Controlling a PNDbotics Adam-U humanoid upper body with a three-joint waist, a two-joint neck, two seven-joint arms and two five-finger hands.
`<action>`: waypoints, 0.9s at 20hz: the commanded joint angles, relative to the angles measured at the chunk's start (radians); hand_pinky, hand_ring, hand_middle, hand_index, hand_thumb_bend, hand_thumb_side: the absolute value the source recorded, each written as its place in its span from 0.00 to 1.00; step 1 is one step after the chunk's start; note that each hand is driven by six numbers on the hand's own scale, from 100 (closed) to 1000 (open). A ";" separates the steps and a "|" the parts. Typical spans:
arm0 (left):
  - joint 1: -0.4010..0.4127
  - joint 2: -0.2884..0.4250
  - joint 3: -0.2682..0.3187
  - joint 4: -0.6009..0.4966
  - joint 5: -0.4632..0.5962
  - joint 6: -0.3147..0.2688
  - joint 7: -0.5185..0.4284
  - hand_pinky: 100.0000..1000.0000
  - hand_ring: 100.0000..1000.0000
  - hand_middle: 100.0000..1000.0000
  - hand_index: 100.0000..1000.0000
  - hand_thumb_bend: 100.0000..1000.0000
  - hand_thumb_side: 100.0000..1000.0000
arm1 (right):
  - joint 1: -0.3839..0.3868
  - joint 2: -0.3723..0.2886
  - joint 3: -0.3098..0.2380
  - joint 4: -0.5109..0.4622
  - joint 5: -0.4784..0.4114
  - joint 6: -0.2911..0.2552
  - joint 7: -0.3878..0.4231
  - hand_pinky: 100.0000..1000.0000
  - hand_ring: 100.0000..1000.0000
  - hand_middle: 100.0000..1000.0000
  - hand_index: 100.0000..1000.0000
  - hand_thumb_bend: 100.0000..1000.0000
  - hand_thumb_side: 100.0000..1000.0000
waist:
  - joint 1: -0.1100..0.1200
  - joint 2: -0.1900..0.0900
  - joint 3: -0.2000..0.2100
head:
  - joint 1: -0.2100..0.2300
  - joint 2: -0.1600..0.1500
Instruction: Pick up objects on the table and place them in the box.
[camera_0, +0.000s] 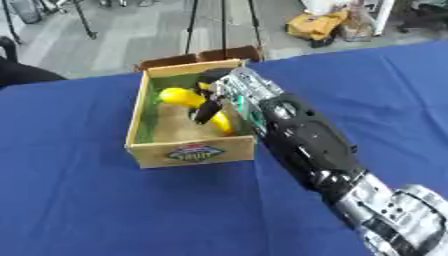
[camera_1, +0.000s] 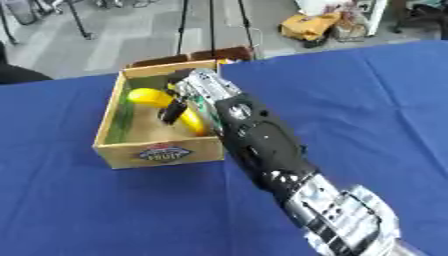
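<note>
We are at the placing step: our right hand reaches into the open wooden box at eleven o'clock on the blue tablecloth, fingers curled round the yellow banana. Next, we judge, it should uncurl and lift out.

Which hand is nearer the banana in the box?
Right. The right hand reaches into the box, fingers on the banana. The left hand shows in neither view.
</note>
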 joint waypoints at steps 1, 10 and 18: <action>-0.009 0.012 0.000 -0.020 0.001 -0.001 -0.003 0.35 0.80 0.80 0.76 0.00 0.91 | -0.018 0.003 -0.004 0.001 -0.008 0.001 -0.001 0.66 0.86 0.69 0.67 0.00 0.52 | 0.001 -0.016 0.003 | -0.003 -0.011; -0.008 0.011 0.000 -0.020 0.001 -0.001 -0.003 0.35 0.80 0.80 0.76 0.00 0.91 | -0.013 0.010 -0.011 0.028 -0.014 -0.003 0.016 0.72 0.91 0.75 0.79 0.00 0.49 | 0.004 -0.017 0.004 | -0.006 -0.013; -0.009 0.011 0.000 -0.020 0.002 -0.002 -0.003 0.35 0.80 0.80 0.76 0.00 0.91 | -0.011 0.011 -0.018 0.038 -0.022 0.004 0.019 0.76 0.93 0.77 0.86 0.00 0.43 | 0.004 -0.017 0.008 | -0.009 -0.015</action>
